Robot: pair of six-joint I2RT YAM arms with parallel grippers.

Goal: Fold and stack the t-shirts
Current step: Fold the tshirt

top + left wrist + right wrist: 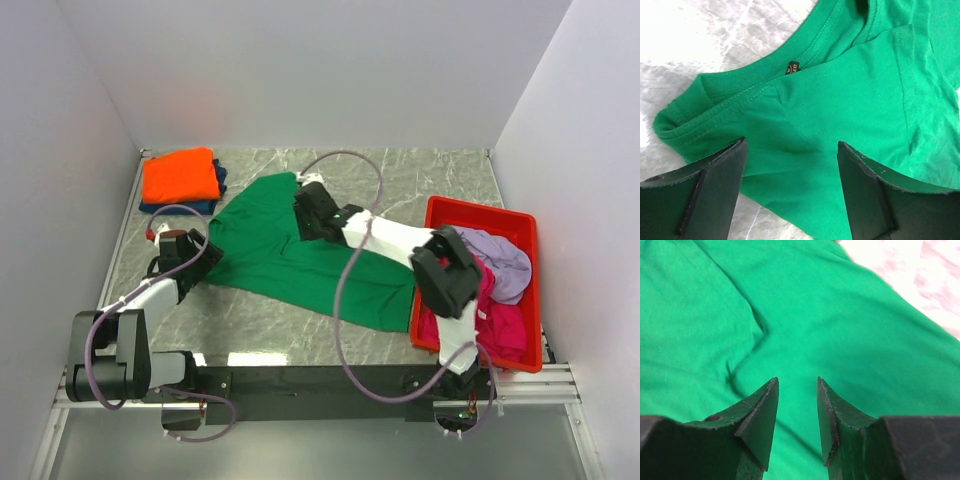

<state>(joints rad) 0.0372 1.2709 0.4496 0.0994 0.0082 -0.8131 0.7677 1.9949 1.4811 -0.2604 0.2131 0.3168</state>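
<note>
**Green shirt lies slantwise between two empty claws**

The green t-shirt [290,255] is spread on the marble tabletop [420,175]. Its long axis runs on a slant from the far left-centre down towards the near right, where the hem ends just beside the red bin [478,208].

The left claw [791,145] sits at the collar end with its jaws wide apart. The neckline and its label lie just past the fingertips, and cloth runs beneath the gap, but nothing is pinched. The right claw [797,380] hangs over the middle of the shirt near its far edge. Its jaws are partly apart with nothing between them, only wrinkled cloth below. I cannot tell whether the tips touch the fabric.

So the left arm is nearer the collar and shoulder, while the right arm is nearer the body. The next fold probably needs both of them.

A folded orange t-shirt [180,175] rests on a navy t-shirt [219,178] in the far left corner. The magenta t-shirt [500,320] and lilac t-shirt [505,262] lie heaped in the bin at the right edge. Plain white walls close in three sides.
</note>
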